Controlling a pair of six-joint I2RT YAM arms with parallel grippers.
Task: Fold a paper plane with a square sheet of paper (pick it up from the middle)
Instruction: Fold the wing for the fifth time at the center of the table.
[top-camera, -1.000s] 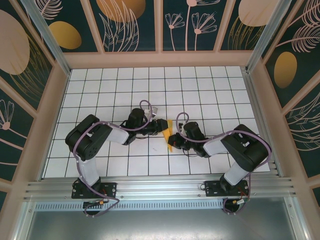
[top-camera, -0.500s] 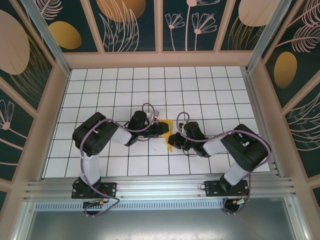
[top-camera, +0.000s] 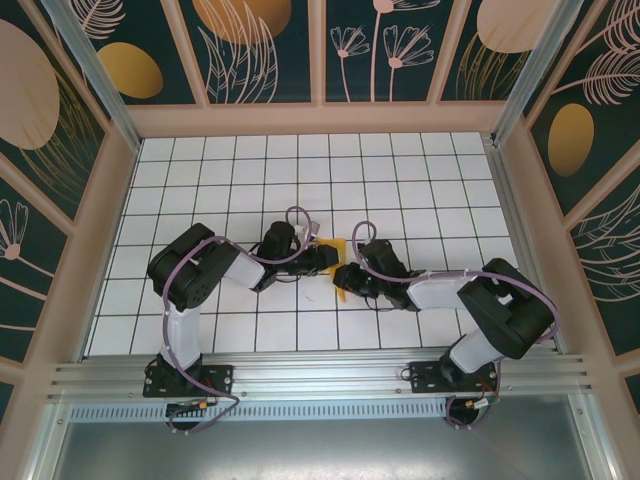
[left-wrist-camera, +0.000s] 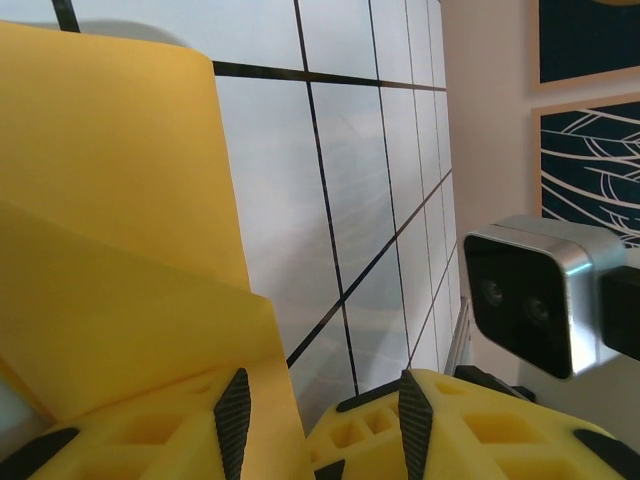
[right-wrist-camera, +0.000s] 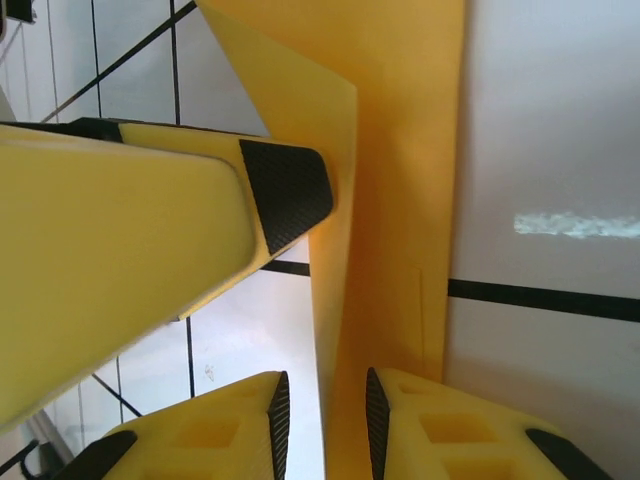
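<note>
The square sheet of paper (top-camera: 340, 248) is now a narrow, folded orange-yellow shape standing up off the tiles mid-table; I cannot tell whether it has the form of a paper plane. My left gripper (top-camera: 327, 260) reaches it from the left and my right gripper (top-camera: 349, 278) from the right. In the left wrist view the paper (left-wrist-camera: 120, 200) lies against the left finger, and the left gripper (left-wrist-camera: 323, 425) is open with a wide gap. In the right wrist view the paper's (right-wrist-camera: 410, 150) creased edge runs between the slightly parted jaws of the right gripper (right-wrist-camera: 325, 425). The left gripper's pad (right-wrist-camera: 287, 190) touches the paper.
The floor is white tiles with a black grid (top-camera: 420, 190), walled by patterned panels (top-camera: 260, 50) on three sides. Both arm bases stand on the metal rail (top-camera: 320, 375) at the near edge. The right wrist camera (left-wrist-camera: 530, 300) sits close beside my left fingers.
The right gripper's jaws have parted from shut on the paper. The left gripper has come down against the paper, and the right arm's elbow has swung right.
</note>
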